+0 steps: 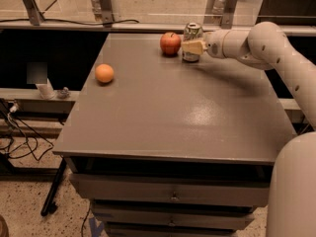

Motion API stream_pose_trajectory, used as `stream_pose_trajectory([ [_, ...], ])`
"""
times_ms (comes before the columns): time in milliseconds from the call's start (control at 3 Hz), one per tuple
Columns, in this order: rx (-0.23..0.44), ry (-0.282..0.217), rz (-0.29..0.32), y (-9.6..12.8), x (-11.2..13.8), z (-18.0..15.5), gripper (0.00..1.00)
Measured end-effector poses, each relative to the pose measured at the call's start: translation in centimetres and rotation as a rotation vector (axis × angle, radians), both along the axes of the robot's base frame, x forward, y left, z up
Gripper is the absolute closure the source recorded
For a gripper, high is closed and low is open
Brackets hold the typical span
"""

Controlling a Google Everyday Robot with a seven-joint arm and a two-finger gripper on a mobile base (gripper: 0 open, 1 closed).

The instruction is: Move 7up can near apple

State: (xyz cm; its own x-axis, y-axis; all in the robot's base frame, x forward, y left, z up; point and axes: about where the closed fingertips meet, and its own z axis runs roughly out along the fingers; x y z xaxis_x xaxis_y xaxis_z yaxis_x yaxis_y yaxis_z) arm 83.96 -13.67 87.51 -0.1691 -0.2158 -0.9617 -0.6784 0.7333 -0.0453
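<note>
The 7up can (192,32) stands upright on the grey table (173,112) near its far edge. The red apple (170,43) sits just left of the can, a small gap apart. My gripper (193,47) reaches in from the right and sits against the lower front of the can, covering part of it. The can's silver top shows above the gripper.
An orange fruit (104,73) lies on the left part of the table. A rail with metal posts (104,4) runs behind the far edge. My white arm (276,48) spans the right side. A lower shelf with a small bottle (45,89) is at the left.
</note>
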Motion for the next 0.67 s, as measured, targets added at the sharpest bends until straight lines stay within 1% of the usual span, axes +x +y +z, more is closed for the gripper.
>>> stream_pose_trajectory([
  [333, 0.003, 0.01, 0.01, 0.2, -0.16, -0.11, 0.13],
  [667, 0.014, 0.012, 0.032, 0.89, -0.39, 0.24, 0.0],
])
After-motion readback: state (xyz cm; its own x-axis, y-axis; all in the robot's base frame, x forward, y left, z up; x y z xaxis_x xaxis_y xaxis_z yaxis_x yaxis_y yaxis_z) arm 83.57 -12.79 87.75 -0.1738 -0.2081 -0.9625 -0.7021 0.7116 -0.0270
